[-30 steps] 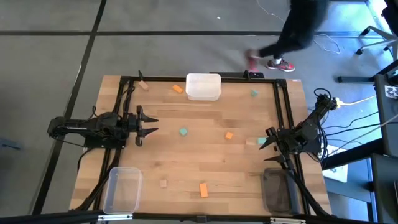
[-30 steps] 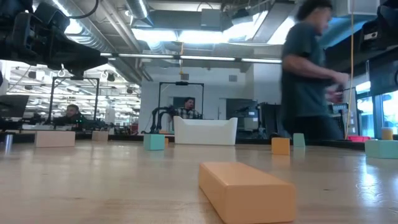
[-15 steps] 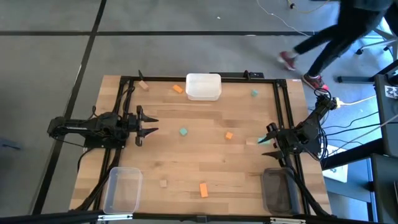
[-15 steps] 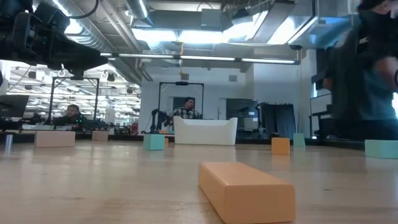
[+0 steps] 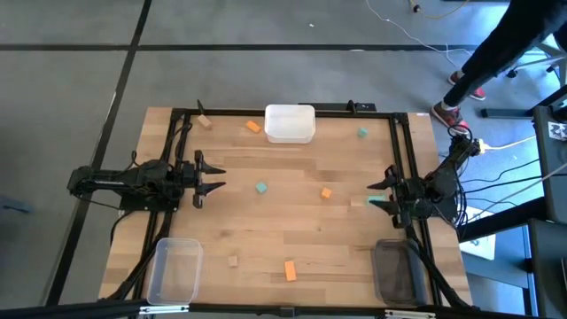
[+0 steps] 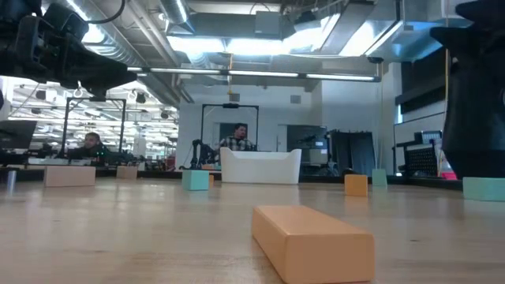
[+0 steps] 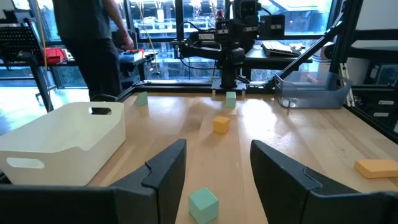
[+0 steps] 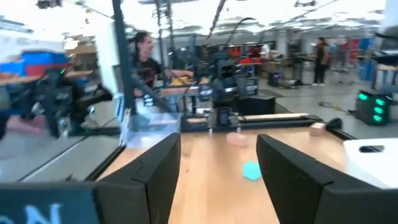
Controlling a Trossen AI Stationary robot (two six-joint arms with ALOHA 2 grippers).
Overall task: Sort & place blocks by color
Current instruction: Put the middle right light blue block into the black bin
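Nothing is looking sorted yet — the blocks are all lying loose on the bench (image 5: 292, 226), and the white bin (image 5: 290, 123) and two clear bins (image 5: 174, 268) (image 5: 395, 270) are showing nothing inside, as far as the high view tells. An orange bar (image 5: 290, 270) is sitting near the front, a tan cube (image 5: 233, 260) beside it, teal cubes (image 5: 261, 188) (image 5: 362, 133) and orange pieces (image 5: 326, 192) (image 5: 253, 127) spread mid-bench and toward the back. The left hand (image 5: 215, 175) is hovering at the bench's left side, fingers parted, gripping nothing. The right hand (image 5: 376, 193) is hanging at the right edge, fingers apart too, holding nothing — a teal block (image 5: 372, 202) is lying just beside it. So the whole sort is remaining.
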